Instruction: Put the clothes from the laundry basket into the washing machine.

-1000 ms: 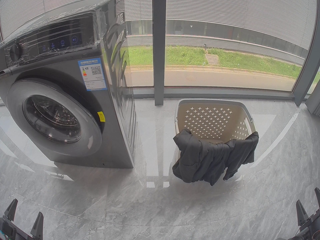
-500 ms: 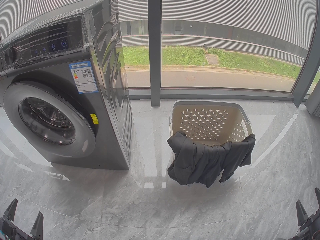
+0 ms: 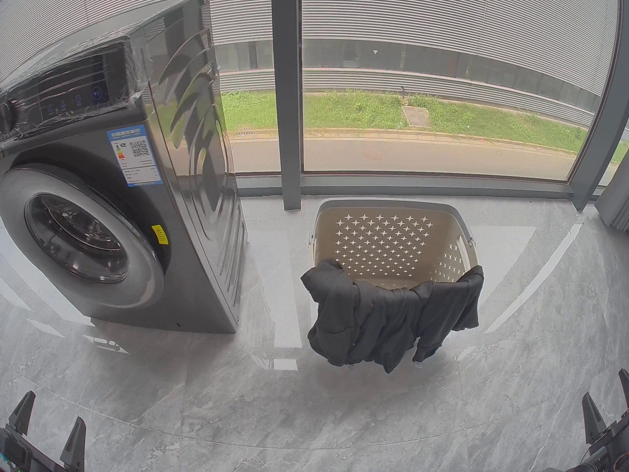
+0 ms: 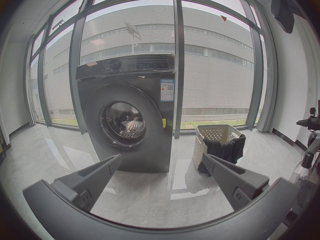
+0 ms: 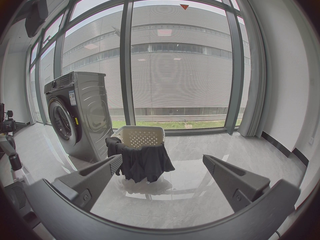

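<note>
Fingers on my left gripper stand spread wide with nothing between them, and the right gripper is just the same, open and empty. I judge the step in hand to be the approach. I'd want the laundry basket square in front of me and within reach before lowering an arm. I'd then pinch the dark clothes where they bunch thickly over the near rim, not at a loose hanging sleeve. The washing machine stands on the floor to the basket's left. Its round door looks shut, so I reckon it needs opening first. The clothes drape over the basket's near edge and hang down its outside, well apart from both grippers, ahead and roughly between them.
</note>
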You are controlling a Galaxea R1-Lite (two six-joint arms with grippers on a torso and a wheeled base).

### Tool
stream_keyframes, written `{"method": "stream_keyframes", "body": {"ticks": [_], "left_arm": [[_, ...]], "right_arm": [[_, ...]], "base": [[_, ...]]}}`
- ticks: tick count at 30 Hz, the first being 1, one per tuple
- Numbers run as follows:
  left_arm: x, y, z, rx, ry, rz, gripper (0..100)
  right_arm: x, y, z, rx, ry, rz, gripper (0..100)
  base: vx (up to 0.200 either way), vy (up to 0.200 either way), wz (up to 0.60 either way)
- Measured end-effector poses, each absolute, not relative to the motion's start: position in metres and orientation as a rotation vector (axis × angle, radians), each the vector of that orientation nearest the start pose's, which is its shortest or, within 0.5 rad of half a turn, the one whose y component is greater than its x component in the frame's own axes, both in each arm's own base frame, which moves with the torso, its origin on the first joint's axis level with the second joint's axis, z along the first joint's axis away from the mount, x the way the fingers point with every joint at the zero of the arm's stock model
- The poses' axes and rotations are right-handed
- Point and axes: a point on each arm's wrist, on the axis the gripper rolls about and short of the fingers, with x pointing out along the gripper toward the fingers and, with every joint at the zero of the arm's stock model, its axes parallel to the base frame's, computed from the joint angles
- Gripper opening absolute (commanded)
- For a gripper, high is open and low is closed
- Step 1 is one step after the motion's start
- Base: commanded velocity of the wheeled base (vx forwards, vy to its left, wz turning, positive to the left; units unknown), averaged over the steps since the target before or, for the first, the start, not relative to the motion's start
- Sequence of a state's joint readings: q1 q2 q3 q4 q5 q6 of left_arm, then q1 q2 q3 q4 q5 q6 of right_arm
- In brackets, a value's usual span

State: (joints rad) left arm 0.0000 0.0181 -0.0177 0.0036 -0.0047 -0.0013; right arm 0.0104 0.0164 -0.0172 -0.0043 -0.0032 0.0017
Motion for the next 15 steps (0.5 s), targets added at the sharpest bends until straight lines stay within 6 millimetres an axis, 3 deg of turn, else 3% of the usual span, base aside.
{"method": "stream_keyframes", "body": {"ticks": [2,14,15], "left_arm": [[-0.0227,-0.0001,0.0805,-0.001,0.003,-0.005,100],[-0.0227,-0.0001,0.0805,-0.001,0.004,-0.005,100],[-0.0227,-0.0001,0.0805,-0.001,0.004,-0.005,100]], "right_arm": [[-0.0228,-0.0003,0.0811,0.002,-0.005,0.008,100],[-0.0229,-0.0003,0.0811,0.002,-0.005,0.007,100],[-0.0228,-0.0003,0.0811,0.002,-0.005,0.007,100]], "base": [[0.000,-0.200,0.00],[0.000,0.000,0.00],[0.200,0.000,0.00]]}}
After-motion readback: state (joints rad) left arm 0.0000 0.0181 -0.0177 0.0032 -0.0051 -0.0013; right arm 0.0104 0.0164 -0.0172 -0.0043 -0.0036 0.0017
